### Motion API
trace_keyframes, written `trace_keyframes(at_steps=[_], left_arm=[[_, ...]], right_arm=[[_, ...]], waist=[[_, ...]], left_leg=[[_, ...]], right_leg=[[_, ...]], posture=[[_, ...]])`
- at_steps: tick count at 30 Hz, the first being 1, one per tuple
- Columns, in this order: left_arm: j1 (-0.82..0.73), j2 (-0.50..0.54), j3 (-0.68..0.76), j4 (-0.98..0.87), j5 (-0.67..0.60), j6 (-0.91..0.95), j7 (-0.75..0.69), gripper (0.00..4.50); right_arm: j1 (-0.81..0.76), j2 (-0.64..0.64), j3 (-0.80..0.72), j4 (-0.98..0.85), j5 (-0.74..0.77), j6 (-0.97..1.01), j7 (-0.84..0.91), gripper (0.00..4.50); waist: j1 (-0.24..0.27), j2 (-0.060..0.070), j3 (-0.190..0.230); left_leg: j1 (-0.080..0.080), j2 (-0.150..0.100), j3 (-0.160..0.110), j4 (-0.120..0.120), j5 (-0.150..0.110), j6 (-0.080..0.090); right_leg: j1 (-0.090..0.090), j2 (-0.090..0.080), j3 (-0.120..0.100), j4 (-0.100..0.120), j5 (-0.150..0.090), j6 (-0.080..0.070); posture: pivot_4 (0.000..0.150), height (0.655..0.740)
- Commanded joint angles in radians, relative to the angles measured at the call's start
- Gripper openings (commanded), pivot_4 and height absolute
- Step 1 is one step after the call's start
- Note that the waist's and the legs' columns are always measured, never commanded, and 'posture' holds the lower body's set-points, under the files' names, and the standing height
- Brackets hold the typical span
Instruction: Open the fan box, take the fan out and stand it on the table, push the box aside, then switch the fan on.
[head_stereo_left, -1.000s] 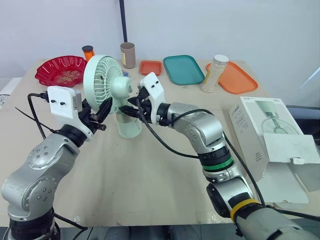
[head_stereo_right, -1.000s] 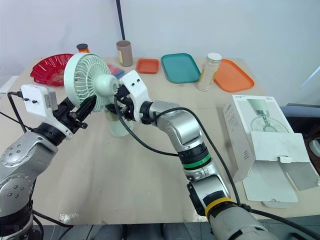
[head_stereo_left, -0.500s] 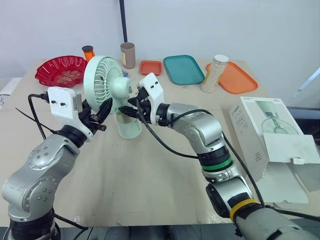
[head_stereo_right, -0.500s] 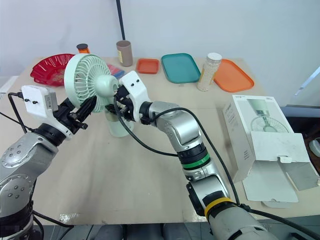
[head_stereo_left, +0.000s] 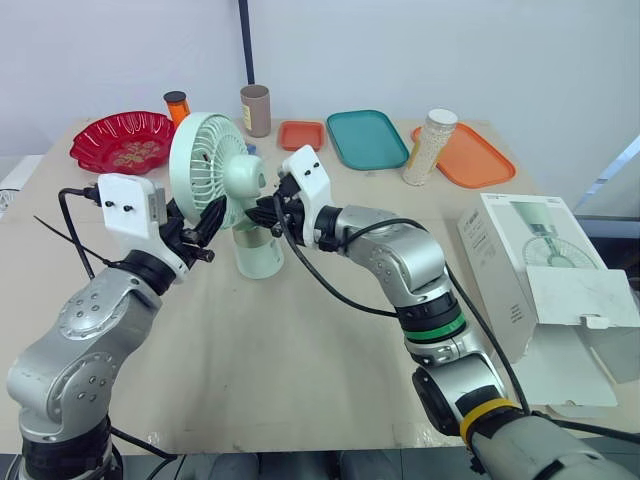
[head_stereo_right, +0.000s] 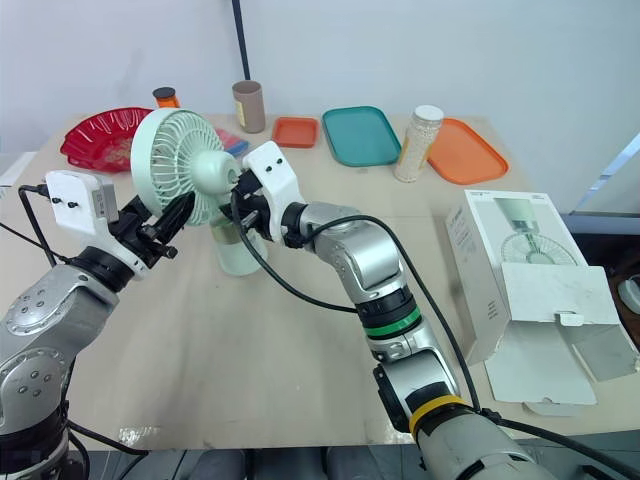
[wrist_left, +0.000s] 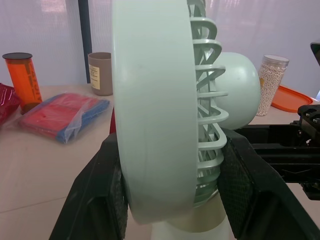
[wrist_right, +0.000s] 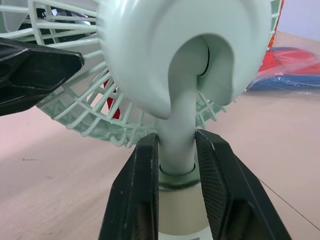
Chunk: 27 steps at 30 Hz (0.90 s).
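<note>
fan (head_stereo_left: 210, 160) nudged slightly right, standing on table (head_stereo_left: 300, 340) | left gripper (head_stereo_left: 205, 228) clamps head, right gripper (head_stereo_left: 260, 214) clamps neck | switch-on pending

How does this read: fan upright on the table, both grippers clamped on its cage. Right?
Not quite: only the left gripper clamps the cage. The right wrist view shows the right gripper clamped on the fan's neck. The rest holds.

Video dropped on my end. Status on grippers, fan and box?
Left gripper shut on fan head, right gripper shut on its neck. Fan upright on table. Box open, off to the right, well apart from fan.
</note>
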Motion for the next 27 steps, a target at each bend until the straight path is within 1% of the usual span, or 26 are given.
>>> trace_keyframes(at_steps=[1,25,27], left_arm=[[-0.038,0.001,0.015,-0.060,-0.002,-0.038,0.003,1.90],[-0.038,0.003,0.006,-0.069,0.006,-0.044,0.014,1.90],[-0.038,0.004,0.005,-0.070,0.008,-0.047,0.013,2.94]], right_arm=[[-0.008,0.014,0.001,-0.027,0.012,-0.007,0.010,1.01],[0.002,0.014,0.004,-0.039,0.009,-0.002,0.010,1.01],[0.003,0.015,0.004,-0.041,0.008,-0.001,0.010,0.92]], waist=[[0.000,0.000,0.000],[0.000,0.000,0.000],[0.000,0.000,0.000]], left_leg=[[0.000,0.000,0.000,0.000,0.000,0.000],[0.000,0.000,0.000,0.000,0.000,0.000],[0.000,0.000,0.000,0.000,0.000,0.000]], right_leg=[[0.000,0.000,0.000,0.000,0.000,0.000],[0.000,0.000,0.000,0.000,0.000,0.000],[0.000,0.000,0.000,0.000,0.000,0.000]], posture=[[0.150,0.7400],[0.150,0.7400],[0.150,0.7400]])
